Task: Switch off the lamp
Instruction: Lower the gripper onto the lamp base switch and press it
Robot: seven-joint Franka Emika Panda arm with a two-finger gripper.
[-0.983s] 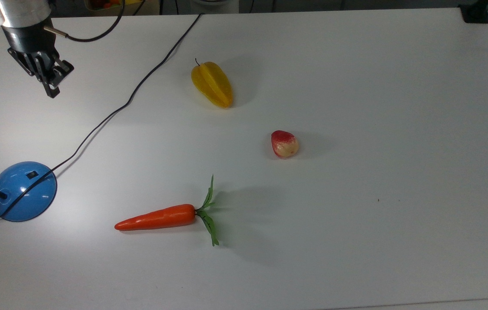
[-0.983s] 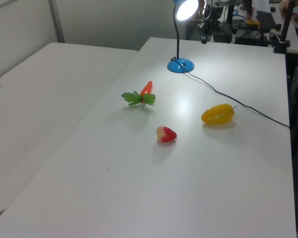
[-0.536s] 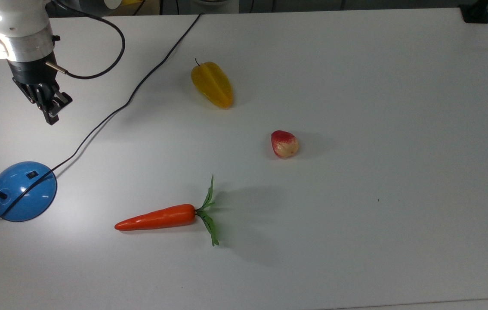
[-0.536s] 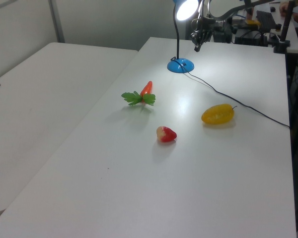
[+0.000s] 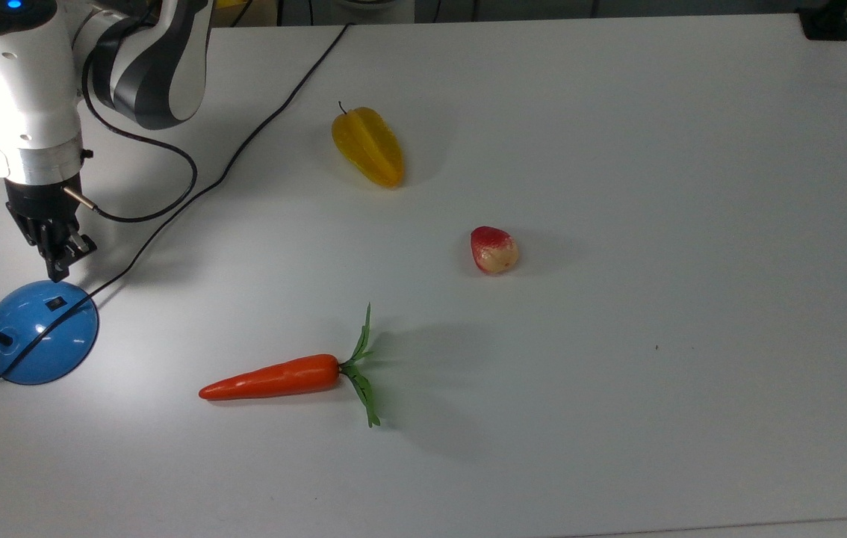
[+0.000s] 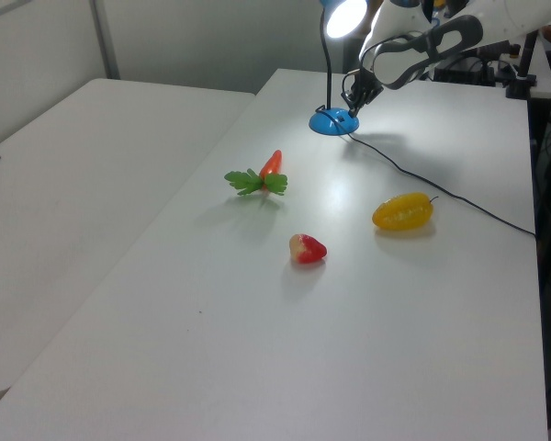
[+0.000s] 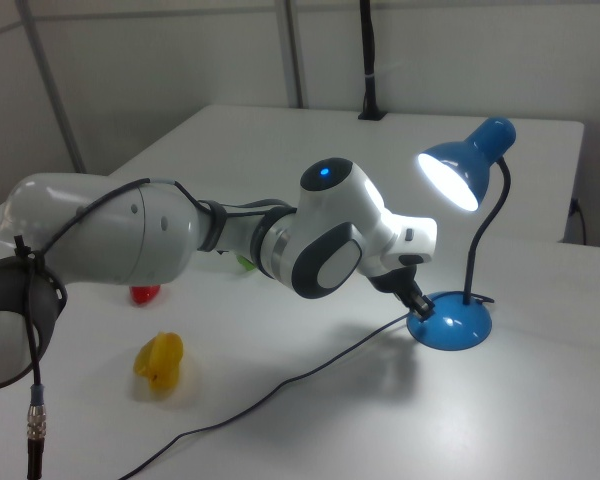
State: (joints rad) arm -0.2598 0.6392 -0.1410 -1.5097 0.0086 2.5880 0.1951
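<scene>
While the shade glows: the lamp (image 5: 41, 332) is lit, its blue shade (image 7: 467, 165) bright in the right view.
Lamp: its blue dome base sits near the top view's left edge of the white bench (image 5: 618, 149), with a small black rocker switch (image 5: 56, 303) on top and a thin black stem (image 7: 488, 235) rising from it.
Gripper (image 5: 59, 265): it hangs tips-down just above the base's upper rim, close to the switch; the jaws look clenched together, with nothing between them.
Cord (image 5: 244, 146): it runs from the base across the bench to the far edge.
Carrot (image 5: 274, 378): it lies flat, to the top view's right of the lamp, leaves pointing right.
Yellow starfruit (image 5: 367, 146): it lies beside the cord, well apart from the carrot.
Red-and-cream fruit (image 5: 494, 249): it sits furthest to the top view's right.
</scene>
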